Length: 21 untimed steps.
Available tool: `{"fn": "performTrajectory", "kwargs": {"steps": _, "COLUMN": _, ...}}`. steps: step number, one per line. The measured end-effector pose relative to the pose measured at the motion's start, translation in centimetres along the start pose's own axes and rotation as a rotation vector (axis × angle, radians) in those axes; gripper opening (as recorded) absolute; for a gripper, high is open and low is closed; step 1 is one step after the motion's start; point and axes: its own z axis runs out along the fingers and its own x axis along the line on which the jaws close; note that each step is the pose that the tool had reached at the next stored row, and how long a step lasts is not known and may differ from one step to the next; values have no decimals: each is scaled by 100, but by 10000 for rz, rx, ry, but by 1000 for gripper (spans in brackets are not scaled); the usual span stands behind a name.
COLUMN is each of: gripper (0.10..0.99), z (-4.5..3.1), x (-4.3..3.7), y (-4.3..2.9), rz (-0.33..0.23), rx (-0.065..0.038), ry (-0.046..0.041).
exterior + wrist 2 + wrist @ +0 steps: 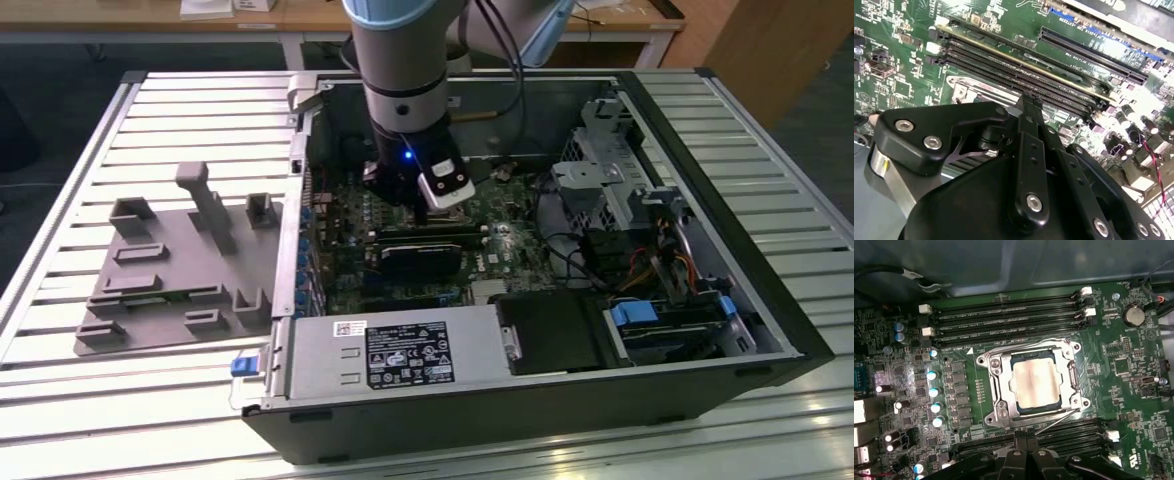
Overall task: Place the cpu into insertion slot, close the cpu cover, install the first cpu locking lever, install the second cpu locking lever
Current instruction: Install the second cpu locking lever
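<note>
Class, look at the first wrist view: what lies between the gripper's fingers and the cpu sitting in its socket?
Black memory slots cross the green board between the gripper and the cpu.

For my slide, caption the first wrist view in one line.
The cpu sits in the slot under the closed cover on the green motherboard, the gripper close beside it.

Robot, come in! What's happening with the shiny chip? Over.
Tool shut, holding nothing, beside the socket. Cpu seated in insertion slot, cpu cover down around it. Nothing in the way.
</note>
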Motion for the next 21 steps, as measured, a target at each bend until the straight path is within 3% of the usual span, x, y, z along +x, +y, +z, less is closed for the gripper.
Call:
{"fn": "performTrajectory", "kwargs": {"steps": 2, "gripper": 102, "z": 17, "x": 4, "y": -15, "rz": 8, "rx": -70, "ry": 12}}
{"fn": "performTrajectory", "kwargs": {"steps": 4, "gripper": 102, "z": 29, "x": 6, "y": -47, "rz": 23, "rx": -205, "ry": 33}}
{"fn": "performTrajectory", "kwargs": {"steps": 9, "gripper": 102, "z": 45, "x": 26, "y": -96, "rz": 68, "rx": -736, "ry": 124}}
{"fn": "performTrajectory", "kwargs": {"steps": 11, "gripper": 102, "z": 57, "x": 46, "y": -112, "rz": 78, "rx": -888, "ry": 149}}
{"fn": "performTrajectory", "kwargs": {"steps": 14, "gripper": 102, "z": 82, "x": 69, "y": -134, "rz": 82, "rx": -1002, "ry": 171}}
{"fn": "performTrajectory", "kwargs": {"steps": 21, "gripper": 102, "z": 96, "x": 93, "y": -198, "rz": 89, "rx": -1070, "ry": 181}}
